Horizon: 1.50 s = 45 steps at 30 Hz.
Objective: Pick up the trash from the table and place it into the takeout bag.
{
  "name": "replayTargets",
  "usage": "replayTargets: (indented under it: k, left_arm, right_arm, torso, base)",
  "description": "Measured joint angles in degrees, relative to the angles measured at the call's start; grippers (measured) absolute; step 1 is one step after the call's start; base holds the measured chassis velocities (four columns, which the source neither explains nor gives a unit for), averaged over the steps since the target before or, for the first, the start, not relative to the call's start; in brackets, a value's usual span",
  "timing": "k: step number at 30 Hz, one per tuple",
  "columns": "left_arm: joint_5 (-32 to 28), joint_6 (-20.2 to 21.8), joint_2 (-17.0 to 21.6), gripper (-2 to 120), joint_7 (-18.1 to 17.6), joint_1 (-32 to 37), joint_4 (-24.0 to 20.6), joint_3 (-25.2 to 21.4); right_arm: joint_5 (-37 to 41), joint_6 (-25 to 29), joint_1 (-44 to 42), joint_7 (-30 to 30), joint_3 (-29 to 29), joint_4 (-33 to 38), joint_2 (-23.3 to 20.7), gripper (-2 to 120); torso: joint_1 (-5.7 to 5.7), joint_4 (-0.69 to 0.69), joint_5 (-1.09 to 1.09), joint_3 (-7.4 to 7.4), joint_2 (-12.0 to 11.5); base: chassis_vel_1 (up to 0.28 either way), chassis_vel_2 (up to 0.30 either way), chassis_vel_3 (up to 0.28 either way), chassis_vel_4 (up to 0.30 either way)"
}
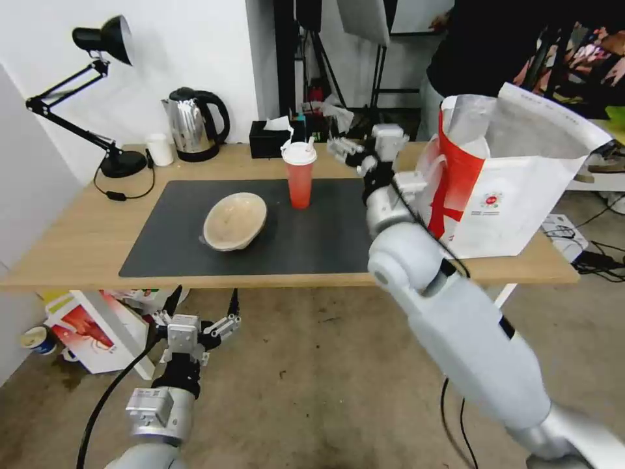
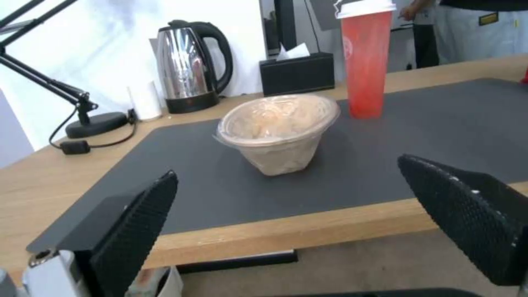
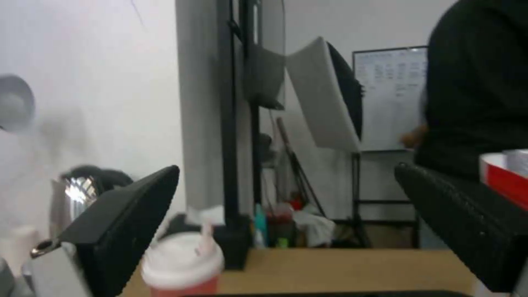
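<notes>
On the tabletop (image 1: 78, 241), a dark grey mat (image 1: 312, 241) as landmark for all else; near the mat's middle, slightly toward its left half, a shallow beige bowl (image 1: 235, 221), tipped a little, with clear film over its mouth in the left wrist view (image 2: 278, 130); behind the bowl, close to the mat's far edge, a tall red translucent cup (image 1: 299, 174) standing upright with white lid and straw, seen also from the left wrist (image 2: 366, 57) and low in the right wrist view (image 3: 183, 264); off the mat's right end, a white takeout bag (image 1: 514, 189) with red band, upright and gaping, silvery lining showing at the mouth; beyond the mat's far edge, a black tissue box (image 1: 269, 139), a steel kettle (image 1: 194, 124), a small white cup (image 1: 159, 149) and a black desk lamp (image 1: 104, 98). Above the mat's far right corner, between cup and bag, the right claw (image 1: 355, 153), fingers spread wide and holding nothing. Below the mat's near edge, out in front of the tabletop over the floor, the left claw (image 1: 202, 309), likewise spread and empty, fingers (image 2: 137, 227) pointing toward the bowl.
</notes>
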Motion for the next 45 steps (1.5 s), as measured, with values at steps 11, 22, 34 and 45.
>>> replayTargets:
  k: [11, 22, 34, 45]
  left_arm:
    - [0.0, 0.0, 0.0, 100, 0.0, 0.0, 0.0, 0.0]
    - [0.0, 0.0, 0.0, 100, 0.0, 0.0, 0.0, 0.0]
    - [0.0, 0.0, 0.0, 100, 0.0, 0.0, 0.0, 0.0]
    - [0.0, 0.0, 0.0, 100, 0.0, 0.0, 0.0, 0.0]
  right_arm:
    - [-6.6, 0.1, -8.2, -1.4, 3.8, 6.0, 0.5, 100]
    - [-14.2, 10.7, -22.8, -6.9, 10.5, 14.1, -1.3, 100]
    - [-20.8, 26.5, -35.0, -9.3, 12.0, 14.8, -3.0, 100]
    - [-29.1, 38.1, -43.8, -6.8, 11.8, 12.5, -2.2, 100]
  torso:
    - [0.00, 0.01, -0.01, 0.00, 0.0]
    - [0.00, -0.01, 0.00, 0.00, 0.0]
    - [0.00, 0.00, 0.00, 0.00, 0.0]
    - [0.00, 0.02, -0.01, 0.01, 0.0]
  base:
    - [0.000, 0.000, 0.000, 0.000]
    - [0.000, 0.000, 0.000, 0.000]
    - [0.000, 0.000, 0.000, 0.000]
    - [0.000, 0.000, 0.000, 0.000]
